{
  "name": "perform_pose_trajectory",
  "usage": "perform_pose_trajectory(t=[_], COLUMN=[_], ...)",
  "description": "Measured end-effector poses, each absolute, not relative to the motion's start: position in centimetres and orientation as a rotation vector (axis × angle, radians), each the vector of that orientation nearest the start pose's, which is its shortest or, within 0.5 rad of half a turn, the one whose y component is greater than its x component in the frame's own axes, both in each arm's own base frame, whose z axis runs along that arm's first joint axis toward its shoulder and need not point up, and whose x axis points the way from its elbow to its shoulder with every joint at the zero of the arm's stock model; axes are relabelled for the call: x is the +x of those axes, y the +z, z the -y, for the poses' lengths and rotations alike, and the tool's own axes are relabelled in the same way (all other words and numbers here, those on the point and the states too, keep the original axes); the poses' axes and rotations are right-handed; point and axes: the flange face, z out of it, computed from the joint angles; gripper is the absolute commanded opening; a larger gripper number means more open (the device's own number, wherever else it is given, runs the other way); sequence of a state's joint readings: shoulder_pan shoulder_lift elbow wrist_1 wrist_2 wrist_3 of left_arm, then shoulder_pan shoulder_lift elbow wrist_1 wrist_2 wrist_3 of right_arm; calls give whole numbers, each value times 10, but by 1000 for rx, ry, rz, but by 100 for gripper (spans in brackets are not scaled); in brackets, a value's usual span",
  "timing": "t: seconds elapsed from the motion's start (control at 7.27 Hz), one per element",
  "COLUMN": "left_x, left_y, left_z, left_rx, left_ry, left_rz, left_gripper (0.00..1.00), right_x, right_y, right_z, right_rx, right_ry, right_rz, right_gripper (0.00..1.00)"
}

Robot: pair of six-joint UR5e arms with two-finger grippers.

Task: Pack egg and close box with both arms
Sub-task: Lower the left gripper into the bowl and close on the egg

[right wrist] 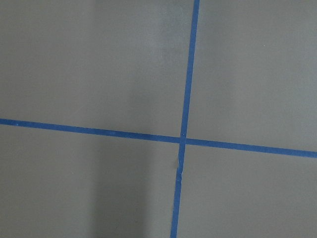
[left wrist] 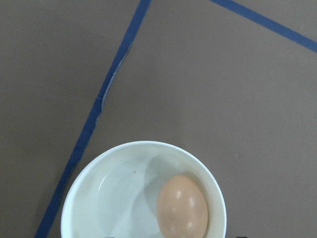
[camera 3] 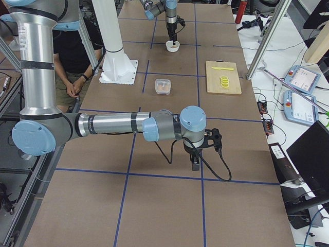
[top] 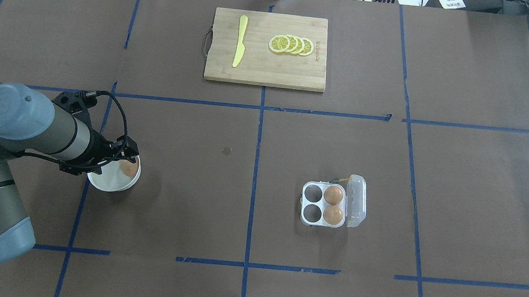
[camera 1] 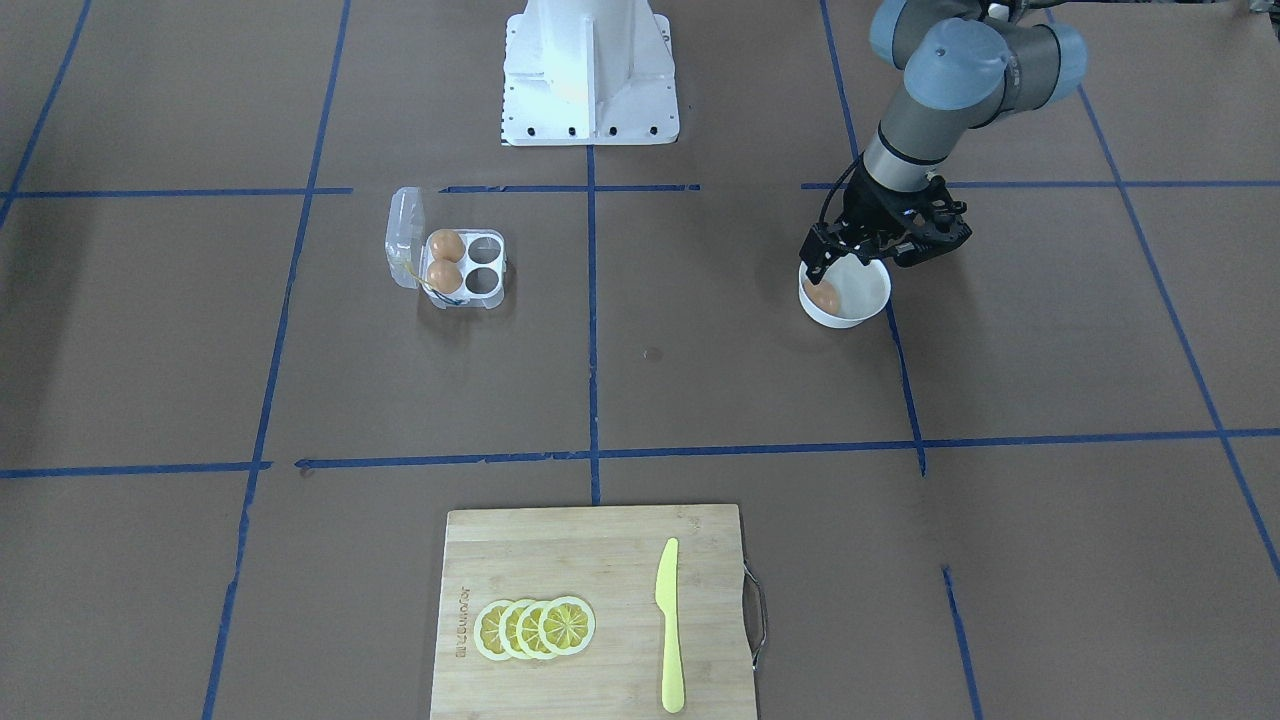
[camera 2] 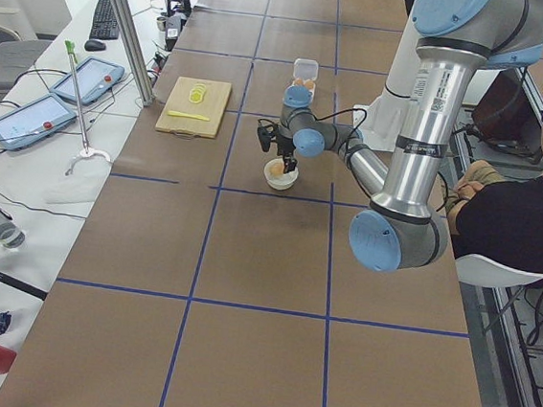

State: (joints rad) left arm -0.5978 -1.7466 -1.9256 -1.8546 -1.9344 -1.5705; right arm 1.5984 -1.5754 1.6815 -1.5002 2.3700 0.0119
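Tan-brown egg point(left wrist: 182, 206) in round white bowl point(left wrist: 143, 145).
Black left gripper point(camera 1: 824, 264) hovers over it, fingers spread; right gripper is open.

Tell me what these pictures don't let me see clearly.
- Black two-finger left gripper over the round white bowl: fingertips cut off by the wrist view's bottom edge and covered by the arm overhead, so contact with the tan-brown egg is unclear.
- Print on the wooden cutting board: too small to read.
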Motion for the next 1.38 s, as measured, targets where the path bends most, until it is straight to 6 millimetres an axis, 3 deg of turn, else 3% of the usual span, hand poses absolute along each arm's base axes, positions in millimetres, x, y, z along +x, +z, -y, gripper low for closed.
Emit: perform_pose_trajectory(t=[0.69, 1.38], left_x=[409, 413], left_y=[390, 388], left_z=[394, 396], left_rx=[-100, -96], left_ry=[-407, -406], left_rz=[-844, -845], left_gripper=[78, 80], right_x=[76, 76], right_y=[593, 593], right_z=[501, 501], right_rx=[181, 179], right_ry=[-37, -36], right_rz=[796, 798], right_gripper=[100, 100])
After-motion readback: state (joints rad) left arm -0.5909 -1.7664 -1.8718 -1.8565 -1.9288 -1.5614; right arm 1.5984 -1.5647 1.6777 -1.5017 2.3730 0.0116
